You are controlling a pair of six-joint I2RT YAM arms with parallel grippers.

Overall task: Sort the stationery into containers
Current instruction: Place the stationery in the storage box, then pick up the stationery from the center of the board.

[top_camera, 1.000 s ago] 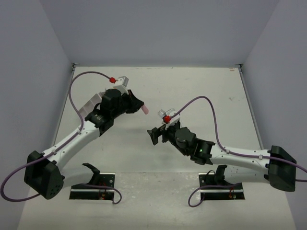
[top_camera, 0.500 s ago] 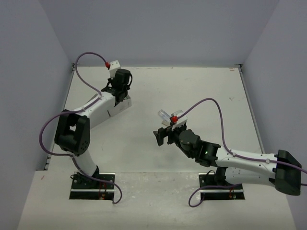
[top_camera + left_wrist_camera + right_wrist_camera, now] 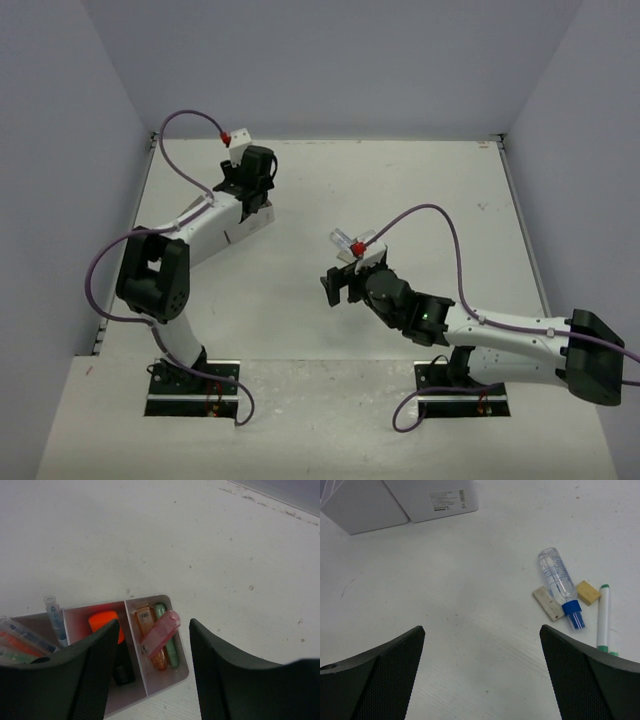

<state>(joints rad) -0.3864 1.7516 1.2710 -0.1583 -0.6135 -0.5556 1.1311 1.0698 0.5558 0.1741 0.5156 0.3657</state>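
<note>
My left gripper point(image 3: 154, 625) hangs open above the end compartment of a white container point(image 3: 167, 677). In that compartment a pink piece point(image 3: 160, 632) lies slanted across an orange piece point(image 3: 146, 620) and a green piece point(image 3: 172, 652), touching neither finger. An orange-capped marker point(image 3: 102, 621) and several pens point(image 3: 55, 622) fill the neighbouring compartments. In the top view this gripper point(image 3: 255, 195) is over the container point(image 3: 250, 226) at the far left. My right gripper point(image 3: 481, 628) is open over bare table, with nothing between its fingers. To its right lie a clear tube with a blue cap point(image 3: 559, 582), a beige piece point(image 3: 547, 604), a tan piece point(image 3: 588, 592) and a green-tipped marker point(image 3: 603, 617).
The outer walls of two white containers point(image 3: 427, 497) show at the top left of the right wrist view. The right gripper point(image 3: 333, 287) sits mid-table beside the clear tube point(image 3: 341, 240). Grey walls close the table on the left, back and right.
The left arm swung from mid-table back over the container with the pink piece, then opened; the pink piece now lies in the end compartment. The right arm barely moved.
</note>
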